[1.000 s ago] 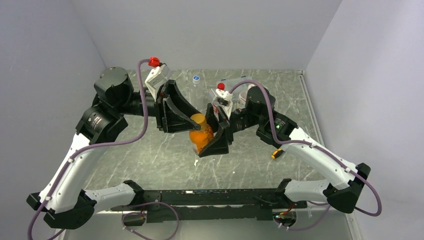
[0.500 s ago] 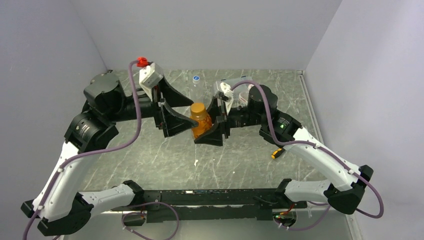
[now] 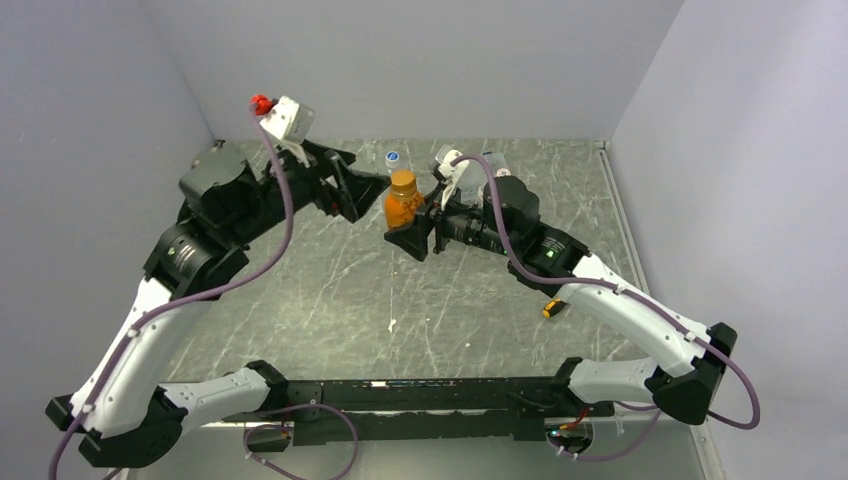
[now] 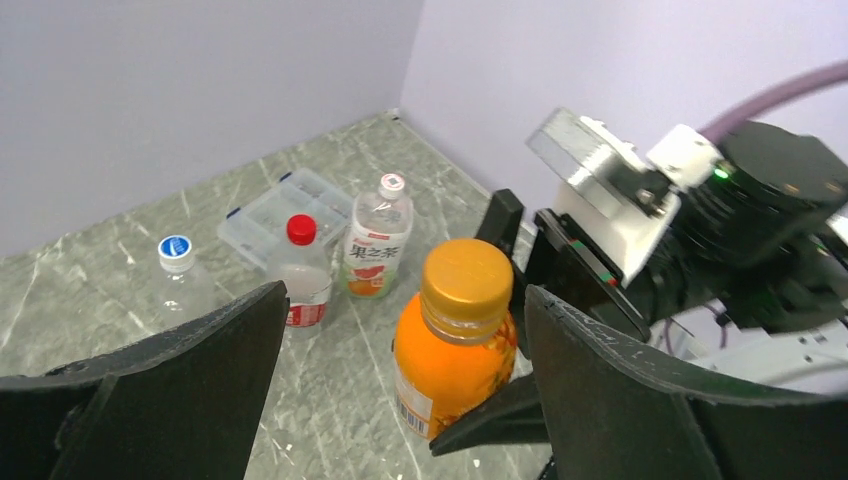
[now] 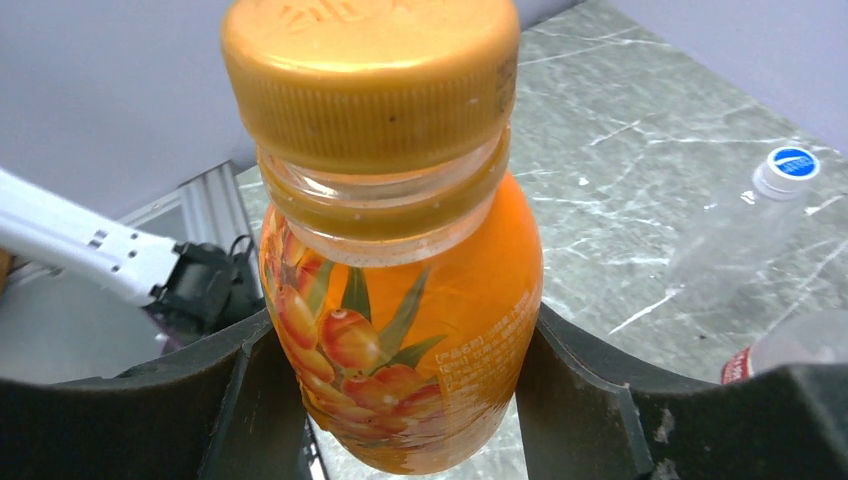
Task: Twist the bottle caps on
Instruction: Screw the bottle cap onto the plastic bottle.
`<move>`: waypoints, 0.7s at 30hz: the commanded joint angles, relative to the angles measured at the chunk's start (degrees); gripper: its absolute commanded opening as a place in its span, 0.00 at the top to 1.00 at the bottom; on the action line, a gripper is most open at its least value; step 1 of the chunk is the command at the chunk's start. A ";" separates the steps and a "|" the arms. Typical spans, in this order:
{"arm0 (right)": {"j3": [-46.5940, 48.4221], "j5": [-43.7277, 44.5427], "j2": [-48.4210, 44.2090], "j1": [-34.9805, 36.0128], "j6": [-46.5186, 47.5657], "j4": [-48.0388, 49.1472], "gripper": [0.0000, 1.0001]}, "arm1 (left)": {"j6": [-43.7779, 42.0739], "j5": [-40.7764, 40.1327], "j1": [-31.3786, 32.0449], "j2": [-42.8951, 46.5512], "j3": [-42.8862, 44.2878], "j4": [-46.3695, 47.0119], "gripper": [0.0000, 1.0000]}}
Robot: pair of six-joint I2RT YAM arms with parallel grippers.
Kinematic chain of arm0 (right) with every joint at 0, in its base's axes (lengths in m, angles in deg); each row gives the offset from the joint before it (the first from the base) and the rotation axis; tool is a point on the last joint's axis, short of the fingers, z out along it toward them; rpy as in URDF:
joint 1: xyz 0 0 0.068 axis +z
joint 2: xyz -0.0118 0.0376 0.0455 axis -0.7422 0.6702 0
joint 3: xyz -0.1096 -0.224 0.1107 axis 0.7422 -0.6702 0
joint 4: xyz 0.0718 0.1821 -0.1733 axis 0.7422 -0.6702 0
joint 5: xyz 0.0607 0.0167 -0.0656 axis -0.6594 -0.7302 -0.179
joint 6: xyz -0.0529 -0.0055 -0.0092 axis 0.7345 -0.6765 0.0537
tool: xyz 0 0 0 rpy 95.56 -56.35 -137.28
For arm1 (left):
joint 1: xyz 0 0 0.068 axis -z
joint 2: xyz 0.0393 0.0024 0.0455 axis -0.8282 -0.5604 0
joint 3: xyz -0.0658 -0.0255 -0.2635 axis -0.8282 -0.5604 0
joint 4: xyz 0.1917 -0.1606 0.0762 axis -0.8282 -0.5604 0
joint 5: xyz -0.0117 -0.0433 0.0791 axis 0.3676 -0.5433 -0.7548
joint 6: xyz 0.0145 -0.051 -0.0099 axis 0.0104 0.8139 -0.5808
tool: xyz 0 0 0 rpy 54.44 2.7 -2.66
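A squat bottle (image 3: 403, 203) of orange liquid stands upright, with its orange cap (image 4: 467, 278) sitting on the neck. My right gripper (image 3: 415, 222) is shut on the bottle's body (image 5: 400, 320), one finger (image 5: 200, 400) pressed to each side. Just left of the bottle, my left gripper (image 3: 372, 195) is open. Its fingers (image 4: 170, 390) stand wide on either side of the cap without touching it. Behind stand a red-capped bottle (image 4: 300, 275), a white-labelled bottle (image 4: 378, 240) and a blue-capped vial (image 4: 178, 270), all with caps on.
A flat clear compartment box (image 4: 270, 205) lies at the back by the wall behind the bottles. A small orange-and-black tool (image 3: 552, 307) lies on the table under the right forearm. Walls close the table in at the left, back and right.
My left gripper opened off the orange cap and moved toward the back of the table. My right arm carried the orange bottle from the table's middle toward the back.
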 commanded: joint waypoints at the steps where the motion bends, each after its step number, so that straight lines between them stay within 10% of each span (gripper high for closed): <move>1: 0.06 7.95 1.11 0.83 0.21 5.27 0.85 | 1.94 -7.23 0.52 -2.29 -0.16 3.00 0.08; 21: 1.85 11.99 4.91 2.98 1.15 6.14 0.86 | 1.52 -17.51 6.26 -7.40 -0.56 3.38 0.14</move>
